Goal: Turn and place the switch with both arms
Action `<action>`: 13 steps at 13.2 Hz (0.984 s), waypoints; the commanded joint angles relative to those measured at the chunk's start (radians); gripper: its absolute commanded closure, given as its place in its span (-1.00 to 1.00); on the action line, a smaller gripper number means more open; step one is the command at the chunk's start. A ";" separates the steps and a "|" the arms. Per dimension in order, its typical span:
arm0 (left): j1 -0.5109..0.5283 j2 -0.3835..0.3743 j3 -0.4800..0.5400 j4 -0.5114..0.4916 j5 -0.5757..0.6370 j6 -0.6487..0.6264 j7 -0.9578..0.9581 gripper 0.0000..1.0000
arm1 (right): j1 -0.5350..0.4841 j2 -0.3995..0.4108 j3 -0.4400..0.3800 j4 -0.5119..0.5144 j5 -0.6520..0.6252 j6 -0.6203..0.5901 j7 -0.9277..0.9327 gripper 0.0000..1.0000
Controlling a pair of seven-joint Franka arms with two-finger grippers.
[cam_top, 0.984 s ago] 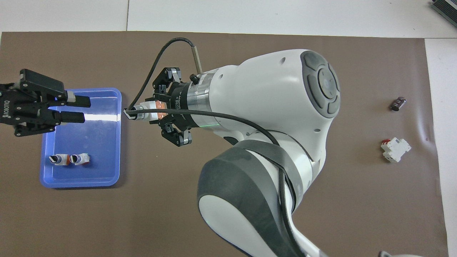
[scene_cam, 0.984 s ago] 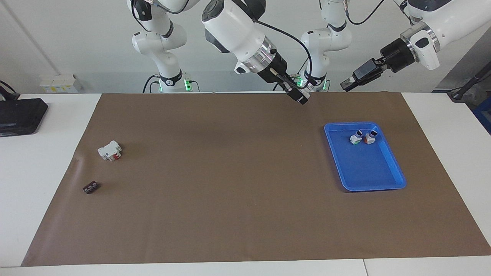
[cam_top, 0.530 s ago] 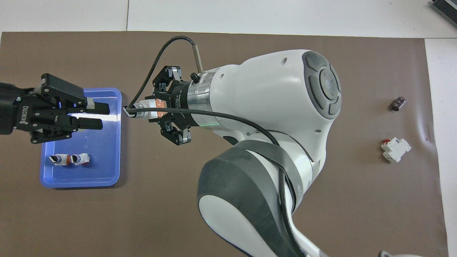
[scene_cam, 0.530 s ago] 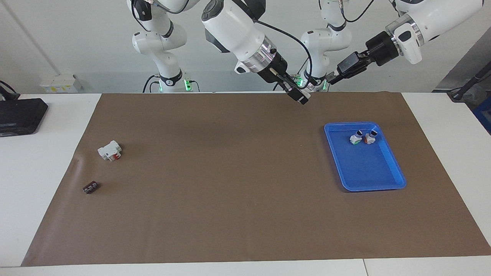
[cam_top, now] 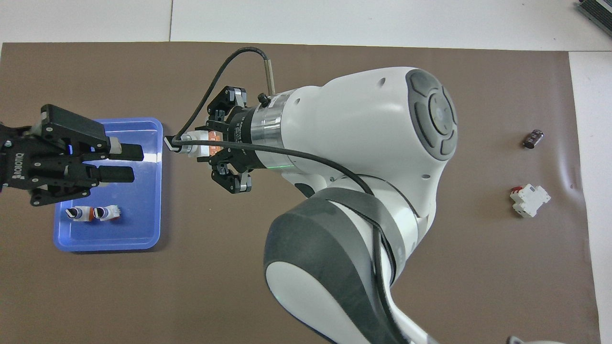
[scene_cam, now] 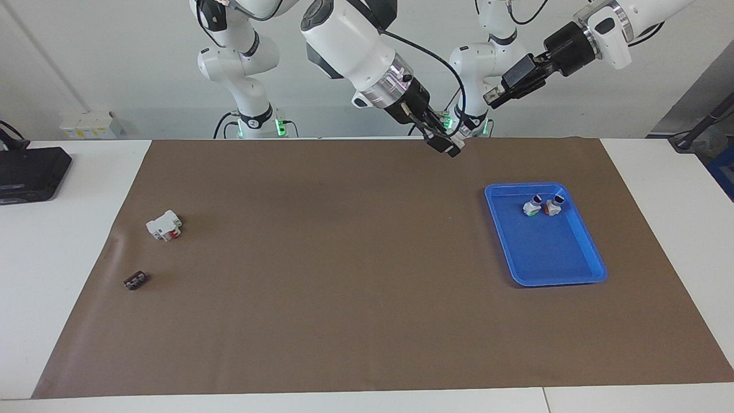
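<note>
Small white plastic switch with an orange face (cam_top: 203,145), clamped between the jaws of the black two-finger right gripper (scene_cam: 444,144), raised at upper centre of the facing frame over the brown mat (scene_cam: 344,287). Black left gripper (scene_cam: 496,96) high at upper right, jaws narrowly parted and holding nothing; in the overhead frame, over the blue plastic tray (cam_top: 138,234). In the tray, two more small white switches (scene_cam: 542,206). At lower left of the facing frame, a bigger white block with red (scene_cam: 164,225) and a tiny dark piece (scene_cam: 135,280).

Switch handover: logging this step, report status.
Right claw shut on the switch, raised beside the blue tray. Left claw open over the tray, facing the switch, apart from it. Nothing between them.
</note>
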 commanded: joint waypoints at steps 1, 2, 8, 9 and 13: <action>0.005 -0.023 -0.041 -0.023 -0.008 0.076 -0.052 0.13 | -0.002 -0.011 0.005 -0.010 -0.020 -0.004 0.030 1.00; 0.005 -0.023 -0.041 -0.027 -0.006 0.095 -0.055 0.13 | -0.001 -0.011 0.005 -0.010 -0.021 -0.004 0.030 1.00; 0.015 -0.021 -0.040 -0.052 0.033 0.138 -0.056 0.21 | 0.013 -0.012 0.005 -0.010 -0.084 0.002 0.010 1.00; 0.007 -0.020 -0.040 -0.058 0.053 0.148 -0.056 0.21 | 0.015 -0.012 0.005 -0.010 -0.084 0.006 0.007 1.00; -0.005 -0.023 -0.045 -0.082 0.078 0.142 -0.058 0.21 | 0.015 -0.012 0.005 -0.010 -0.087 0.006 0.007 1.00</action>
